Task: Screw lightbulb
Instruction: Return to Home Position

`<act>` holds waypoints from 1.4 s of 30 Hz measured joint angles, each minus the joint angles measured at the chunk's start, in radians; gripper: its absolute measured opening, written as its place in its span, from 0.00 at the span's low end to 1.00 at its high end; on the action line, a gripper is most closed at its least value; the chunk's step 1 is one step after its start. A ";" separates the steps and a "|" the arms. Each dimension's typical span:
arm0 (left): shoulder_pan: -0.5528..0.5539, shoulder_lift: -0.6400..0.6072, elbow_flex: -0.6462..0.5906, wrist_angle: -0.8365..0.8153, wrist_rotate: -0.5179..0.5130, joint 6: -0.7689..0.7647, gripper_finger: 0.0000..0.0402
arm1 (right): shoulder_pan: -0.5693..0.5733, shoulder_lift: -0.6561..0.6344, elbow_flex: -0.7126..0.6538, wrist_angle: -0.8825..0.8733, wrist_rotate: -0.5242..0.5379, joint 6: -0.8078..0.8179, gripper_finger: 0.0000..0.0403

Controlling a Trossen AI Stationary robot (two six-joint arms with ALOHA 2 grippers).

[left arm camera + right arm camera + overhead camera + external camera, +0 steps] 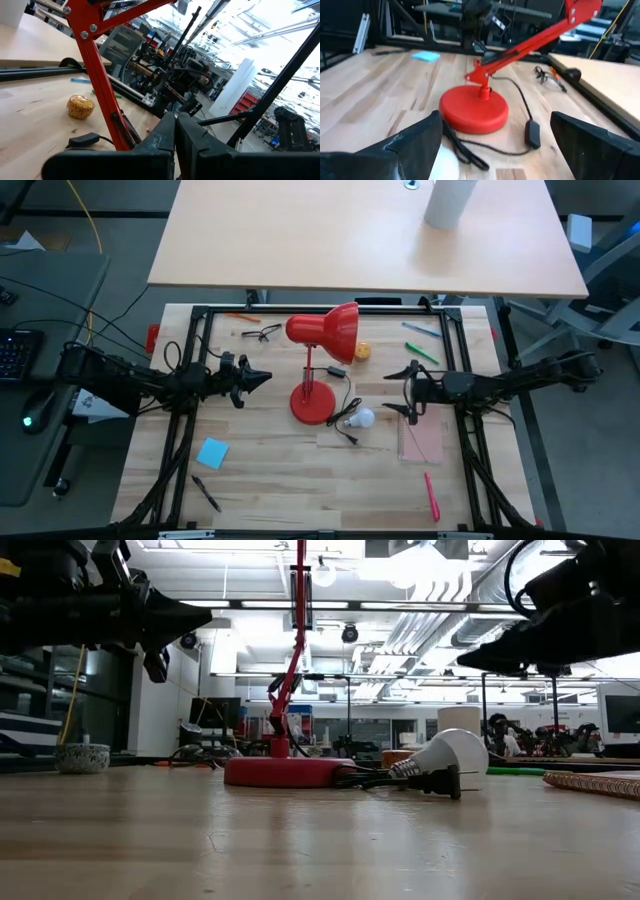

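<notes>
Got the lightbulb (362, 418) lying on its side on the wooden table (280, 490), not in any socket. Parked at about 4 o'clock off the red lamp's base (312, 404), just beside the black plug (349, 435) of the cord. Nearest to the right gripper (392, 392), sitting roughly 8 o'clock from those fingertips, near but not between them and not touching. Right gripper hanging up off the wood, arm reaching in level from 3 o'clock, jaws spread wide with nothing in them. Over at 9 o'clock, left gripper (264, 377) also raised off the table, arm stretched out level, jaws pinched together on nothing, aimed at the lamp's stem. Well apart from the bulb, with the base in between.
</notes>
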 joint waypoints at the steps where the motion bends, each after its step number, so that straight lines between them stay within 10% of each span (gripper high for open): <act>1: 0.000 0.000 0.000 0.000 0.000 0.000 0.00 | 0.000 0.000 0.000 -0.012 0.000 0.005 0.89; 7: 0.000 0.000 0.000 -0.011 0.000 0.000 0.00 | 0.000 -0.025 0.000 -0.082 0.000 0.005 0.89; 16: 0.000 0.000 0.000 -0.025 0.001 0.000 0.00 | -0.028 -0.510 0.004 -0.660 -0.031 0.004 0.89; 23: 0.000 0.000 0.002 -0.061 -0.001 0.000 0.00 | -0.110 -0.758 0.005 -0.684 -0.158 0.005 0.89; 42: 0.000 0.000 0.002 -0.131 0.000 0.000 0.00 | -0.158 -0.748 -0.033 -0.583 -0.186 0.005 0.89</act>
